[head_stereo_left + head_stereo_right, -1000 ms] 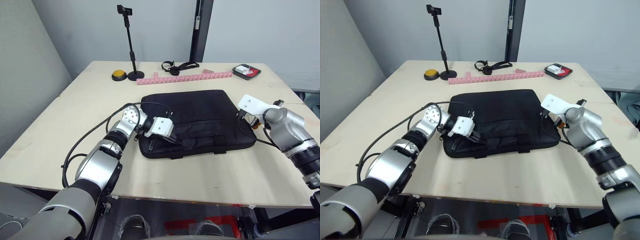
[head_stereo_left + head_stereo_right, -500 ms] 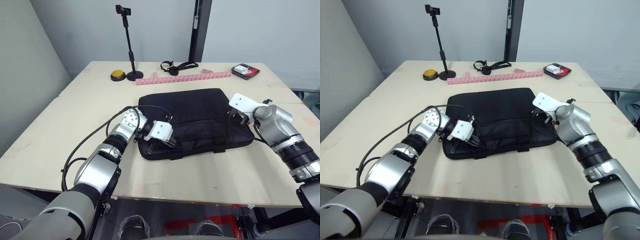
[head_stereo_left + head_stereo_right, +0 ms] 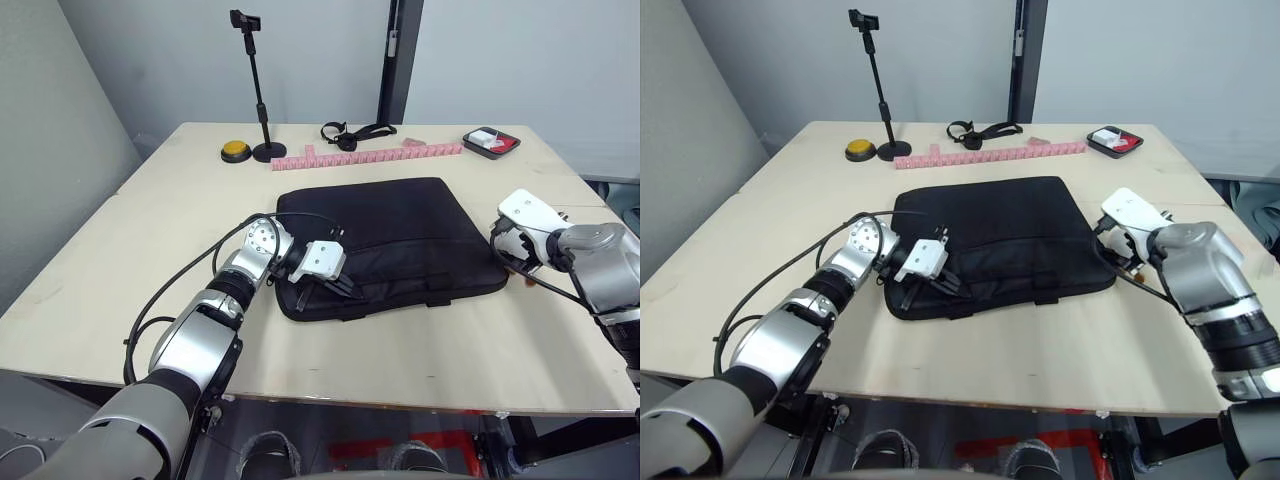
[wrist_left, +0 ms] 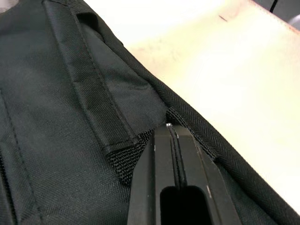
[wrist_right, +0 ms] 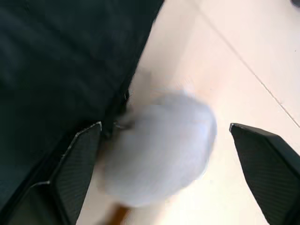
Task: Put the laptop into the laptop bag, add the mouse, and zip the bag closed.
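Since half a second earlier the right claw (image 5: 164, 173) had drawn back off the laptop bag (image 3: 390, 235) to its right edge, fingers spread around a blurred white object on the tabletop (image 3: 150, 250). The left claw (image 4: 173, 140), pressed together, pinned the bag's near-left corner. The right claw was opening as it backed away.

Laptop bag (image 3: 385, 240) lies flat mid-surface (image 3: 150, 260); left end effector (image 3: 338, 286) on its front-left corner, right end effector (image 3: 515, 252) just off its right edge. Rounded white object beside that right edge, between the right fingers. Behind the bag: stand (image 3: 262, 95), button (image 3: 236, 150), strap (image 3: 355, 132), tray (image 3: 492, 141).
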